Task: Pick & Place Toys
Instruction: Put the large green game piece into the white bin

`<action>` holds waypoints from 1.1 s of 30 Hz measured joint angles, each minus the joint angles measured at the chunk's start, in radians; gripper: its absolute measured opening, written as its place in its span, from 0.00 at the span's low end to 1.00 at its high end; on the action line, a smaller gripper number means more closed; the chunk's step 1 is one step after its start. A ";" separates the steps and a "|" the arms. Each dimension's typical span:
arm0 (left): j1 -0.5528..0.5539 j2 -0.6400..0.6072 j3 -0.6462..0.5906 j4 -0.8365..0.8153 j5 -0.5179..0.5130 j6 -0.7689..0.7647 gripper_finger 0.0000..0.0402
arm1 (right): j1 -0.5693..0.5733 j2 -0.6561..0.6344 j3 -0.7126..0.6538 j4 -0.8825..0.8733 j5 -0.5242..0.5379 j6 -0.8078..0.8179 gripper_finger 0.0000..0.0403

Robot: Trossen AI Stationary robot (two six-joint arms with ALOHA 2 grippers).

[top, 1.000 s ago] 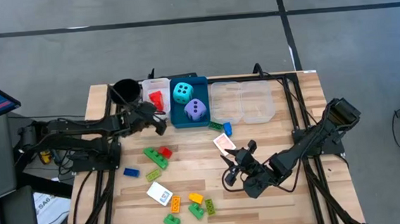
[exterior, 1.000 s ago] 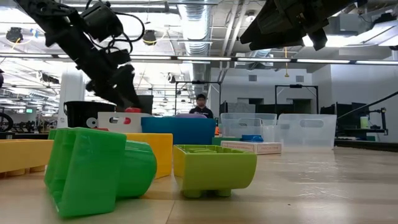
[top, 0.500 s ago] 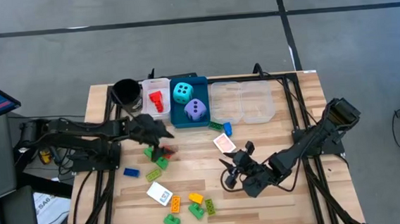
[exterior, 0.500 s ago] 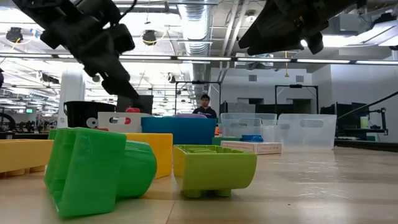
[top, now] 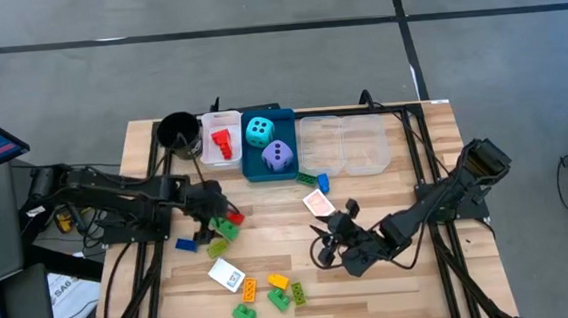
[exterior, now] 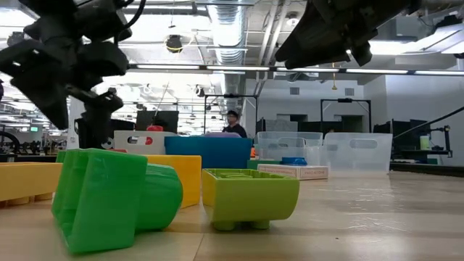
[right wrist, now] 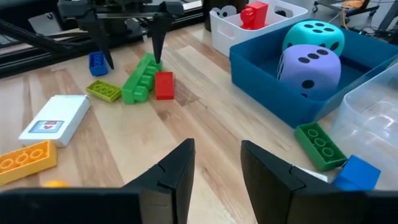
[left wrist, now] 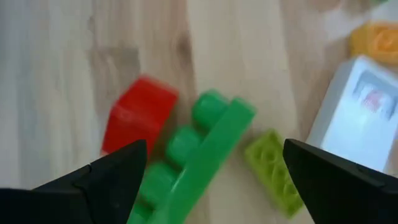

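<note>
- Step in hand: reach for the next toy. The left gripper (top: 213,212) hangs with its fingers spread wide and empty directly over a long green brick (left wrist: 199,155) and a red brick (left wrist: 138,115) lying on the table (top: 404,161).
- Next move, as a judgement: lower so the two fingers straddle one brick only; the green one lies at a slant between them, touching the red one, so a turn of the wrist or a pick of the red end piece may be needed before closing.
- Right gripper (right wrist: 214,165): waits well above the bare boards, fingers narrowly parted, nothing between them; green brick and red brick lie ahead of it, near the left fingers.
- Also near the left gripper: a lime brick (left wrist: 273,171) and a white card box (left wrist: 354,118) just beyond the green brick.
- Already placed: red brick piece in the white tray (top: 208,121); cyan die (top: 258,132) and purple die (top: 278,156) in the blue tray (top: 286,112).
- Materials: bricks are hard glossy plastic with round studs; dice look soft, matte, with rounded corners; table is pale slatted wood.
</note>
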 joint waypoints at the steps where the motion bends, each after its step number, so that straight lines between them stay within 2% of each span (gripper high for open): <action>1: 0.000 0.000 0.004 0.003 -0.008 0.004 0.92 | -0.004 0.000 0.000 -0.001 0.000 0.000 0.31; 6: 0.000 0.009 0.027 -0.018 -0.075 0.089 0.92 | -0.020 0.000 0.000 -0.009 0.000 0.000 0.31; 10: 0.000 0.035 0.029 -0.016 -0.102 0.100 0.91 | -0.020 0.000 0.000 -0.014 0.000 0.000 0.31; 20: -0.037 0.267 0.028 -0.011 -0.118 0.133 0.90 | -0.020 0.000 -0.058 0.006 0.000 0.039 0.31; 23: -0.038 0.304 0.033 -0.011 -0.128 0.134 0.88 | -0.020 0.000 -0.064 0.000 0.000 0.053 0.31; 28: -0.038 0.289 0.030 -0.006 -0.154 0.133 0.81 | -0.020 0.000 -0.064 0.003 0.000 0.054 0.31; 33: -0.038 0.245 0.025 -0.016 -0.158 0.132 0.67 | -0.020 0.000 -0.064 0.006 0.000 0.054 0.31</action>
